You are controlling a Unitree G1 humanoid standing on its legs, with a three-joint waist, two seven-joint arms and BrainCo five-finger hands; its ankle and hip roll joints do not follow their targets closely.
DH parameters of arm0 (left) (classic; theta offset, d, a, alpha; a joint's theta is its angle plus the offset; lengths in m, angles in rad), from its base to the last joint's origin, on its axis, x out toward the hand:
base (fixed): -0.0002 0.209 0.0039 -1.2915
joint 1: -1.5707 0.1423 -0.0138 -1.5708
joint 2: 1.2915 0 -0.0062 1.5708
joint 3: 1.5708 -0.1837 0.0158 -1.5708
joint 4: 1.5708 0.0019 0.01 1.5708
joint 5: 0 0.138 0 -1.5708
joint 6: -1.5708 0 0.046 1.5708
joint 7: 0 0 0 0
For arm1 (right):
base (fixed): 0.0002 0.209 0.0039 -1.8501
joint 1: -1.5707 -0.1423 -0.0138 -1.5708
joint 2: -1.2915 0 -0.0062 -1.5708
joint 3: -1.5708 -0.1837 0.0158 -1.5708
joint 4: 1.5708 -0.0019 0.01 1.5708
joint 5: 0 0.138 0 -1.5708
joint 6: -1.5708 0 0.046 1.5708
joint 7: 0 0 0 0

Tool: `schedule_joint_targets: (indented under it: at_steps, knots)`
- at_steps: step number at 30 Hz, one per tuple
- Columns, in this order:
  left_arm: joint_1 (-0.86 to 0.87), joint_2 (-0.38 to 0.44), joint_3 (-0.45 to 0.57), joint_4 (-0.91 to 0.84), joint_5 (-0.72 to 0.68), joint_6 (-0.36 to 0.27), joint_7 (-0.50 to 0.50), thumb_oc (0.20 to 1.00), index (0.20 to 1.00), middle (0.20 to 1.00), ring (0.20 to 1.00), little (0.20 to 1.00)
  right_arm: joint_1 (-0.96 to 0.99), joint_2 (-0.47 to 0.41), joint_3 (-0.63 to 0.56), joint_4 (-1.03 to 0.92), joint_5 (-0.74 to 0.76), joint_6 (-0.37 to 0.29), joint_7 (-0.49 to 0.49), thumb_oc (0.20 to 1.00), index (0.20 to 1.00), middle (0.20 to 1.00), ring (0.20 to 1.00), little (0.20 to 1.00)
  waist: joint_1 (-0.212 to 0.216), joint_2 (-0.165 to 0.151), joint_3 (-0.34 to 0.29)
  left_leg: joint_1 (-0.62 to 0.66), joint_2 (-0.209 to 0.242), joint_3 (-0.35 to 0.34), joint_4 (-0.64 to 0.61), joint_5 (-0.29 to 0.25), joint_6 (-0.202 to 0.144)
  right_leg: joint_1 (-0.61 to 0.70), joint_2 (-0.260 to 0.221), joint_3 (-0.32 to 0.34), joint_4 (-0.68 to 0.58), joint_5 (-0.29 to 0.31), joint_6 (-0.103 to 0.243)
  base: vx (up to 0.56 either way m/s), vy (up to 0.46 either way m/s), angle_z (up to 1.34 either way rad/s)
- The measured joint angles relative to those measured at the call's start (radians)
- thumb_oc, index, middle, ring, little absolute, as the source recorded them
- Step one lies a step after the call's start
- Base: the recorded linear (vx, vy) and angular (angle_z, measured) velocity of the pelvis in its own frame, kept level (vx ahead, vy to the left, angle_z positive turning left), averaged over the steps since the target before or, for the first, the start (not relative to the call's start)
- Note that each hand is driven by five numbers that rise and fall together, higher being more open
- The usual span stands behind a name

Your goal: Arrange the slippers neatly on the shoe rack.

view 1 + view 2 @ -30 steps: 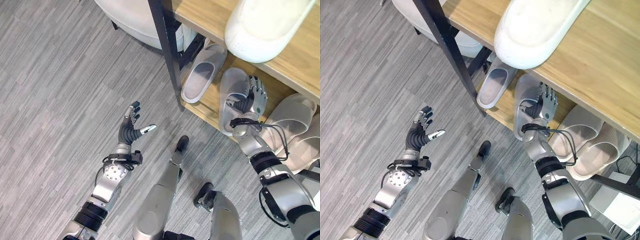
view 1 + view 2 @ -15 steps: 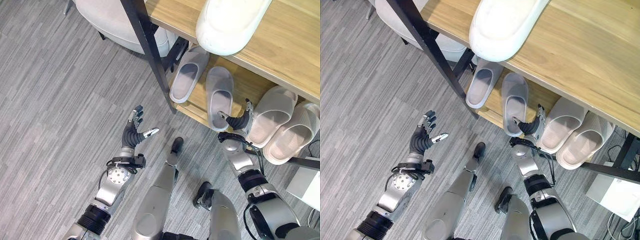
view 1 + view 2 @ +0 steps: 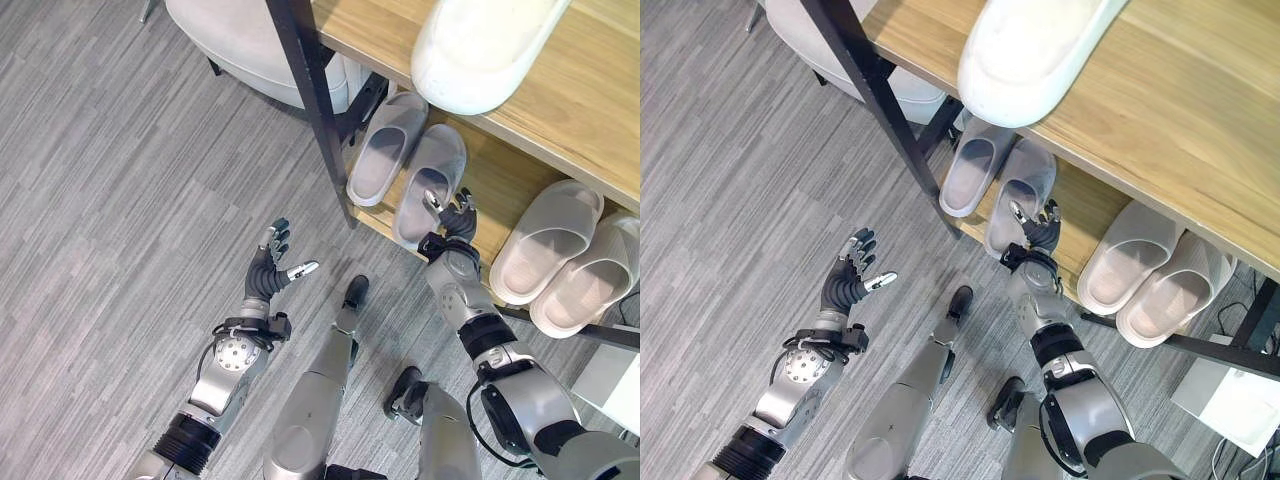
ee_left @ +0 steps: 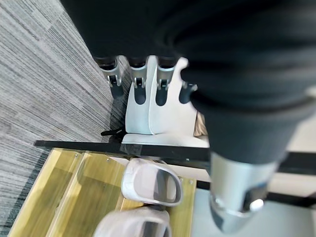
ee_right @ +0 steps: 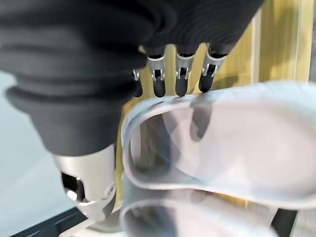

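Two grey slippers lie side by side at the left end of the shoe rack's lower shelf [image 3: 503, 183]: one slipper [image 3: 386, 150] by the black post, the second slipper [image 3: 432, 178] touching it. My right hand [image 3: 456, 216] rests at the second slipper's heel and outer side. In the right wrist view its fingers [image 5: 180, 81] reach straight over the slipper's rim [image 5: 217, 101], so it is open. My left hand [image 3: 268, 272] hangs open over the floor, away from the rack, holding nothing.
Two beige slippers [image 3: 545, 240] [image 3: 590, 275] lie at the right end of the lower shelf. A white slipper [image 3: 480, 45] sits on the top shelf. A black rack post [image 3: 312, 95] stands left of the grey pair, and a white seat [image 3: 245, 40] is beyond it.
The camera has shifted. The second grey slipper has slid left against the first, and my right hand has moved from its right side to its heel. The left hand has stayed put.
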Motion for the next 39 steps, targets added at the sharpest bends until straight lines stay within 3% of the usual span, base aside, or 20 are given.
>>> schedule_joint_targets:
  at_steps: [13,18,21,22,24,27,29,33,39]
  knots:
    - [-0.003,0.0,-0.001,0.0,0.0,0.01,-0.016,1.0,1.0,1.0,1.0,1.0,-0.021,-0.035,-0.042,0.092,0.075,-0.046,0.028,1.0,1.0,1.0,1.0,1.0,0.009,0.0,0.0,0.006,-0.005,-0.011,-0.014,0.017,0.003,0.003,0.0,-0.006,-0.001,0.0,0.001,0.0,-0.003,0.01]
    - [0.004,-0.004,0.003,-0.001,-0.001,0.012,-0.021,1.0,1.0,1.0,1.0,1.0,0.165,-0.036,-0.011,-0.025,0.003,-0.033,0.044,1.0,1.0,1.0,1.0,1.0,0.008,-0.004,-0.006,0.075,0.001,-0.008,-0.067,0.025,-0.004,0.054,0.003,-0.003,-0.031,0.005,0.004,-0.01,-0.007,-0.02]
    - [0.012,-0.017,0.011,-0.002,-0.004,0.013,-0.029,1.0,1.0,1.0,1.0,1.0,0.254,-0.033,0.019,-0.113,-0.038,0.001,0.054,1.0,1.0,1.0,1.0,1.0,-0.016,-0.005,-0.022,0.083,0.011,-0.006,-0.077,0.025,-0.004,0.063,0.011,-0.003,-0.052,0.013,0.001,-0.03,0.026,-0.14]
    - [0.04,-0.043,0.043,0.002,-0.029,0.019,-0.039,1.0,1.0,1.0,1.0,1.0,0.428,-0.027,0.072,-0.333,-0.15,0.002,0.113,1.0,1.0,1.0,1.0,1.0,-0.018,-0.014,-0.028,0.128,0.035,0.021,-0.105,0.056,0.0,0.111,0.036,0.008,-0.114,0.046,0.001,-0.03,0.035,-0.42]
    - [0.049,-0.048,0.041,0.006,-0.042,0.023,-0.051,1.0,1.0,1.0,1.0,1.0,0.46,-0.024,0.085,-0.338,-0.185,0.016,0.133,1.0,1.0,1.0,1.0,1.0,-0.055,-0.021,-0.034,0.163,0.042,0.023,-0.111,0.054,0.002,0.155,0.046,0.01,-0.157,0.062,0.007,0.07,-0.003,-0.26]
    - [0.116,-0.052,0.071,0.01,-0.063,0.037,-0.079,1.0,1.0,1.0,1.0,1.0,0.617,-0.025,0.057,-0.537,-0.252,0.019,0.214,1.0,1.0,1.0,1.0,1.0,-0.084,-0.056,-0.094,0.248,0.072,0.062,-0.195,0.056,0.006,0.222,0.068,0.04,-0.254,0.103,0.009,0.06,0.012,-0.41]
    - [0.168,-0.052,0.08,0.026,-0.082,0.05,-0.085,1.0,1.0,1.0,1.0,1.0,0.666,-0.028,0.041,-0.541,-0.263,0.016,0.239,1.0,1.0,1.0,1.0,1.0,-0.122,-0.075,-0.151,0.272,0.078,0.076,-0.21,0.054,0.005,0.254,0.075,0.055,-0.311,0.125,0.012,0.06,-0.004,-0.28]
    - [0.205,-0.053,0.091,0.056,-0.082,0.061,-0.096,1.0,1.0,1.0,1.0,1.0,0.769,-0.057,0.009,-0.556,-0.283,0.021,0.283,1.0,1.0,1.0,1.0,1.0,-0.165,-0.076,-0.214,0.328,0.084,0.099,-0.252,0.051,0.006,0.326,0.084,0.061,-0.409,0.164,0.02,0.06,0.021,-0.13]
    - [0.295,-0.054,0.117,0.095,-0.077,0.093,-0.137,1.0,1.0,1.0,1.0,1.0,0.942,-0.07,-0.025,-0.542,-0.323,0.047,0.35,1.0,1.0,1.0,1.0,1.0,-0.211,-0.048,-0.27,0.419,0.083,0.134,-0.294,0.047,0.012,0.435,0.085,0.093,-0.534,0.215,0.031,0.04,0.001,-0.18]
